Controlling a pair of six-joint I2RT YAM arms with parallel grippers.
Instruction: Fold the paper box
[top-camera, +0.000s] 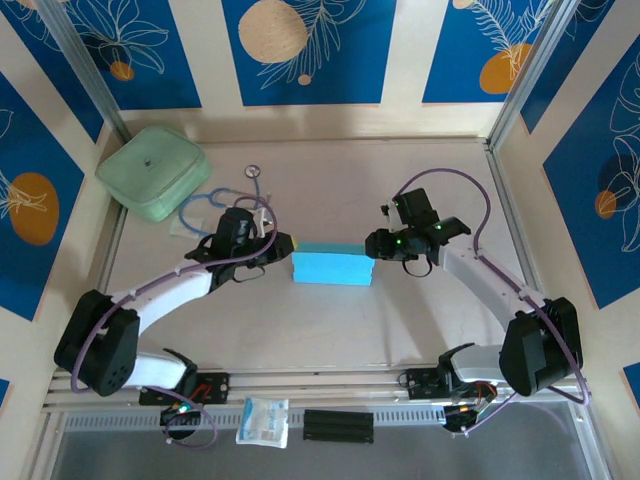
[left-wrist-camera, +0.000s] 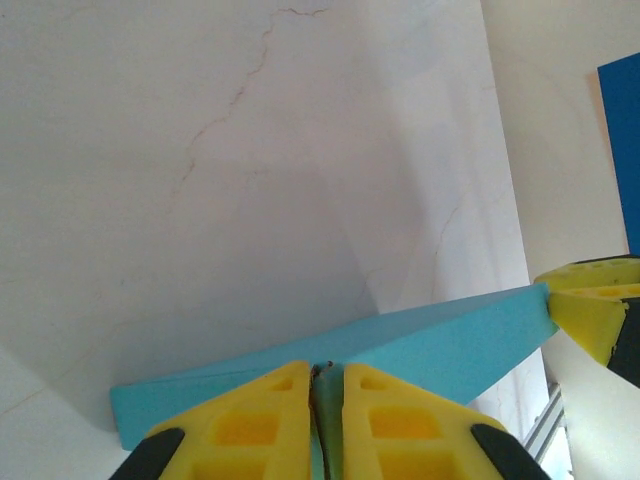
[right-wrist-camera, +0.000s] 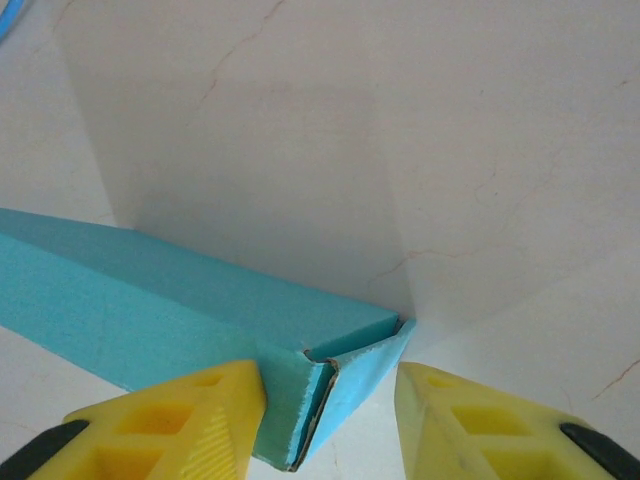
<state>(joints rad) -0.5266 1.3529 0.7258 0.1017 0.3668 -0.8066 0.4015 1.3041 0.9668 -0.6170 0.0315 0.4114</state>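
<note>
At the bottom edge of the top view a small clear-white packet with blue print lies on the rail, just beside a dark ribbed strip. Above them, at the middle of the pale table, the paper box stands on edge as a sky-blue rectangular block, long side running left to right, with one arm at each end. The left gripper is at its left end; in the left wrist view its yellow fingers are pressed nearly together, clenched on a thin edge of the box. The right gripper is at the right end. In the right wrist view it is released, fingers spread on either side of the box's end — the left finger against the cardboard, the right one apart from it, and the end flap stands slightly ajar. Toward the upper left a blue-tubed stethoscope lies behind the left gripper, and beyond it, near the corner, sits a pale green rounded case.
</note>
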